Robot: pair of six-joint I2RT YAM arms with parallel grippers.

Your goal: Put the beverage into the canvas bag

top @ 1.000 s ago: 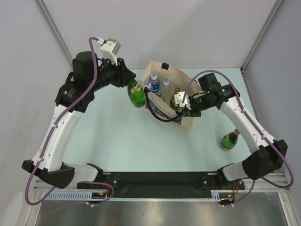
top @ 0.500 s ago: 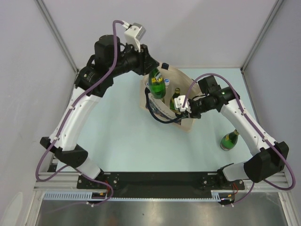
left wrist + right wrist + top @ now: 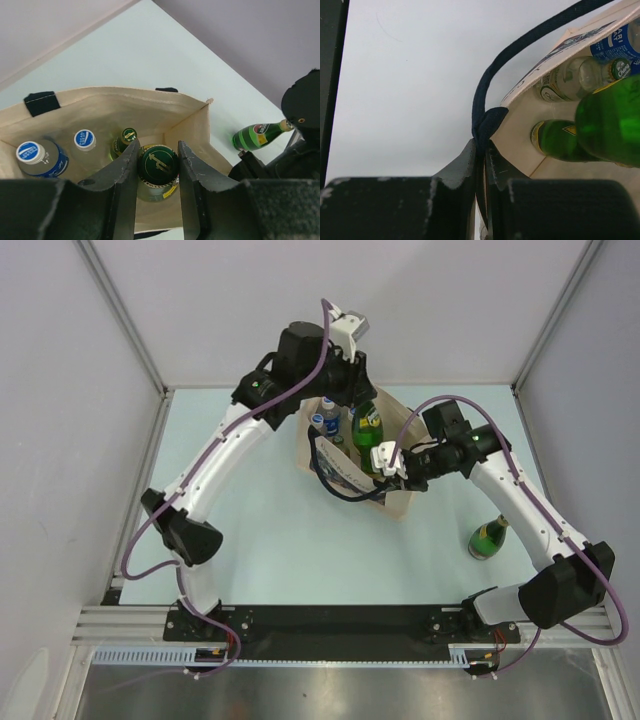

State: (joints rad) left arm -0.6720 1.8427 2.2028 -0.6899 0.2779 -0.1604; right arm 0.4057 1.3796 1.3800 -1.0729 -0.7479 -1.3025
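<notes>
My left gripper (image 3: pixel 158 167) is shut on the capped neck of a green glass beverage bottle (image 3: pixel 157 174), hanging it over the open mouth of the beige canvas bag (image 3: pixel 398 502). In the top view this bottle (image 3: pixel 366 426) is above the bag, under the left gripper (image 3: pixel 352 380). Inside the bag stand three blue-capped water bottles (image 3: pixel 39 157) and a green bottle with a gold cap (image 3: pixel 125 140). My right gripper (image 3: pixel 481 147) is shut on the bag's dark navy handle (image 3: pixel 492 80), holding the bag's near side; it shows in the top view as the right gripper (image 3: pixel 392 462).
Another green bottle (image 3: pixel 489 537) stands on the pale table (image 3: pixel 250 530) to the right of the bag, near the right arm. It also shows in the left wrist view as a green bottle (image 3: pixel 257 135). Grey walls close in the back and sides.
The left arm has swung right and forward, carrying the green bottle from left of the bag to above its opening. The right gripper has kept its hold on the handle.
</notes>
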